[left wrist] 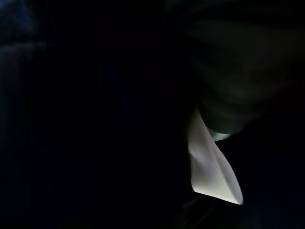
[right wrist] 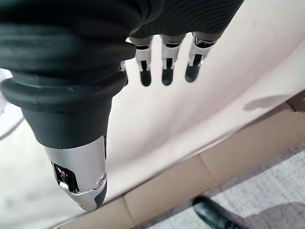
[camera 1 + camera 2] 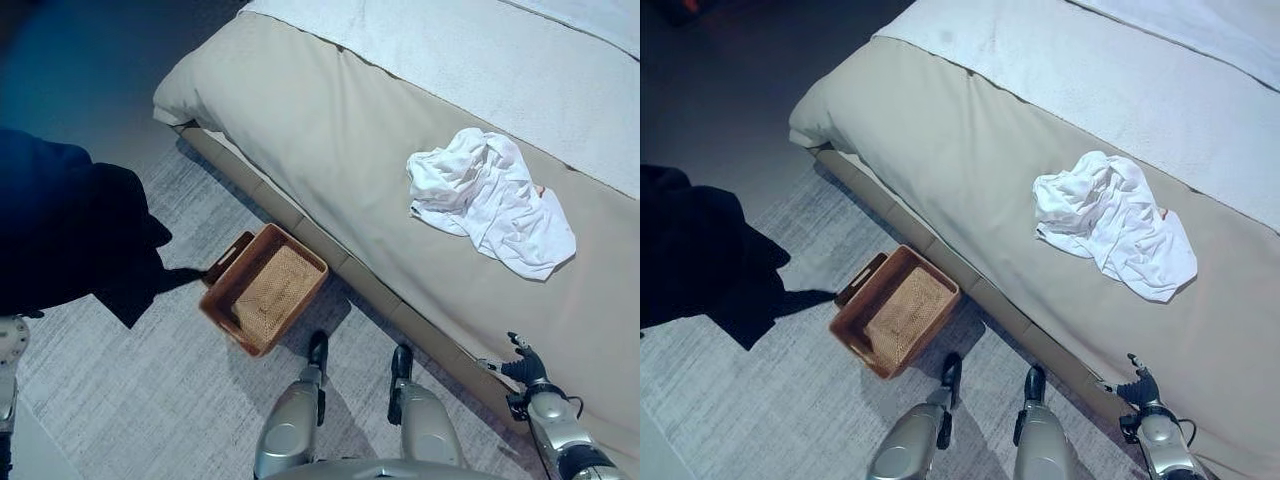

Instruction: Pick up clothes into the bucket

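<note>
Crumpled white garment (image 3: 490, 198) on bed (image 3: 330, 130); brown basket (image 3: 264, 288) on floor

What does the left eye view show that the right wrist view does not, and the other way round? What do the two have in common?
The left eye view adds the white garment crumpled on the bed, the brown basket on the grey rug beside the bed, and a dark garment at the left. The right wrist view adds a close look at the fingers of the right robot hand, straight and holding nothing. Both share that hand, the beige bed cover and the rug.
</note>
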Tool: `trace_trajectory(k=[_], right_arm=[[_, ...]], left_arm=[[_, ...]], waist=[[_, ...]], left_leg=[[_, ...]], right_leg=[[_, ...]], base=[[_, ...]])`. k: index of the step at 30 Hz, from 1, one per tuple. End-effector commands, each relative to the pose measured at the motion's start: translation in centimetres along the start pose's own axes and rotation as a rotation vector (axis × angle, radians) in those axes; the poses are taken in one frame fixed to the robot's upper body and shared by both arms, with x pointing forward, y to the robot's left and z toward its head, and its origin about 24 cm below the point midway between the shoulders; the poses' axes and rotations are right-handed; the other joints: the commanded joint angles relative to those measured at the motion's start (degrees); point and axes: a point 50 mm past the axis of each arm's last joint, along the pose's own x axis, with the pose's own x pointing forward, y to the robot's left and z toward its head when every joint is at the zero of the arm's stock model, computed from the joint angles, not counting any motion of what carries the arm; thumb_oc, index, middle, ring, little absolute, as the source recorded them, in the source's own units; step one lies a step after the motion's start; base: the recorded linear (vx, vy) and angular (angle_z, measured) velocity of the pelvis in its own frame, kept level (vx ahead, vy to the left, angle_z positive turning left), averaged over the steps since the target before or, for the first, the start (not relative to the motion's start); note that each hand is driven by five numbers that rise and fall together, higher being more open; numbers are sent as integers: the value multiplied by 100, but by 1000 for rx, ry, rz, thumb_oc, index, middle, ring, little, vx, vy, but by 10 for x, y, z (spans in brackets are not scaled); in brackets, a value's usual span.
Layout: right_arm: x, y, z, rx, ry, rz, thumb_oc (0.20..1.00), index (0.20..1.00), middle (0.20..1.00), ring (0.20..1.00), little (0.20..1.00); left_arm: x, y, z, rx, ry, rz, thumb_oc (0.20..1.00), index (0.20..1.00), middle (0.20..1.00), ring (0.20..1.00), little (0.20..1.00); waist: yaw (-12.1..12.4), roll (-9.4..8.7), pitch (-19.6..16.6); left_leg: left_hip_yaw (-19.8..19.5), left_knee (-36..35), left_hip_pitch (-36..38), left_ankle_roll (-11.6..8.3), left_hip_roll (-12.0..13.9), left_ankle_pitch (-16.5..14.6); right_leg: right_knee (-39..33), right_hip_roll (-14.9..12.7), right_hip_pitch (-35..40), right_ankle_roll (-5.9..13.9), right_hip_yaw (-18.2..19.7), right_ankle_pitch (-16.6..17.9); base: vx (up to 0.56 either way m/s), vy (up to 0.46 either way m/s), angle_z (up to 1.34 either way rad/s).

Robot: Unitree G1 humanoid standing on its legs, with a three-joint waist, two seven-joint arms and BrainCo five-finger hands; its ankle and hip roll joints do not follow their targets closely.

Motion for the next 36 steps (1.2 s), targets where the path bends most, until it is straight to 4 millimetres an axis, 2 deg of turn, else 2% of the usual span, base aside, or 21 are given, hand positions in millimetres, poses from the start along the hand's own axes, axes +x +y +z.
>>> trace_trajectory(k=[1, 7, 9, 11, 13, 16, 22, 29, 30, 36], right_arm=[[1, 5, 11, -19, -55, 13, 1000, 1000, 1000, 1000, 1000], [1, 10, 15, -10, -68, 21, 1000, 1000, 1000, 1000, 1000], [1, 11, 11, -11, -52, 22, 1000, 1000, 1000, 1000, 1000], [0, 12, 9, -17, -43, 26, 1000, 1000, 1000, 1000, 1000], [0, 13, 4, -28, -20, 32, 1000, 1000, 1000, 1000, 1000], [0, 16, 3, -38, -17, 46, 1000, 1000, 1000, 1000, 1000], [1, 21, 6, -44, -23, 63, 1000, 1000, 1000, 1000, 1000], [2, 21, 10, -43, -38, 61, 1000, 1000, 1000, 1000, 1000], [2, 20, 11, -42, -42, 55, 1000, 1000, 1000, 1000, 1000], [2, 18, 10, -39, -39, 46, 1000, 1000, 1000, 1000, 1000]], left_arm=[[27, 11, 15, 9, -99, 65, 200, 200, 200, 200, 200], [30, 13, 27, -63, -147, 122, 200, 200, 200, 200, 200], [31, 19, 40, -158, -197, 195, 200, 200, 200, 200, 200], [31, 24, 44, -200, -217, 235, 200, 200, 200, 200, 200], [36, 32, 59, -242, -290, 293, 200, 200, 200, 200, 200], [44, 42, 76, -271, -376, 340, 200, 200, 200, 200, 200], [49, 53, 94, -237, -479, 373, 200, 200, 200, 200, 200], [45, 55, 92, -188, -477, 356, 200, 200, 200, 200, 200], [44, 49, 84, -175, -436, 317, 200, 200, 200, 200, 200], [38, 34, 67, -203, -342, 240, 200, 200, 200, 200, 200]], waist=[[-204, -326, -72], [-229, -333, -93], [-225, -320, -125], [-219, -306, -145], [-212, -274, -177], [-214, -236, -214], [-201, -173, -287], [-176, -163, -298], [-178, -179, -281], [-192, -205, -255]], left_leg=[[-24, 392, -68, 144, -284, -355], [48, 330, -82, 156, -293, -347], [59, 310, -70, 161, -304, -356], [64, 305, -49, 163, -315, -365], [75, 295, -18, 162, -325, -380], [69, 294, 25, 161, -333, -401], [57, 295, 56, 160, -353, -427], [54, 303, 62, 163, -358, -432], [54, 312, 53, 159, -349, -427], [41, 309, 36, 160, -337, -413]], right_leg=[[-463, -173, 240, 181, 46, 306], [-472, -195, 182, 196, 130, 339], [-485, -209, 191, 200, 133, 333], [-489, -216, 209, 199, 138, 327], [-494, -227, 242, 202, 144, 316], [-502, -235, 281, 203, 146, 304], [-525, -246, 331, 207, 134, 286], [-538, -239, 355, 204, 129, 276], [-530, -225, 346, 198, 126, 270], [-525, -216, 330, 196, 124, 272]], base=[[-20, 63, -11], [5, 43, -10], [37, 31, 0], [39, 28, 1], [39, 26, 1], [34, 18, 0], [0, 0, 0], [0, 0, 0], [0, 0, 0], [0, 0, 0]])
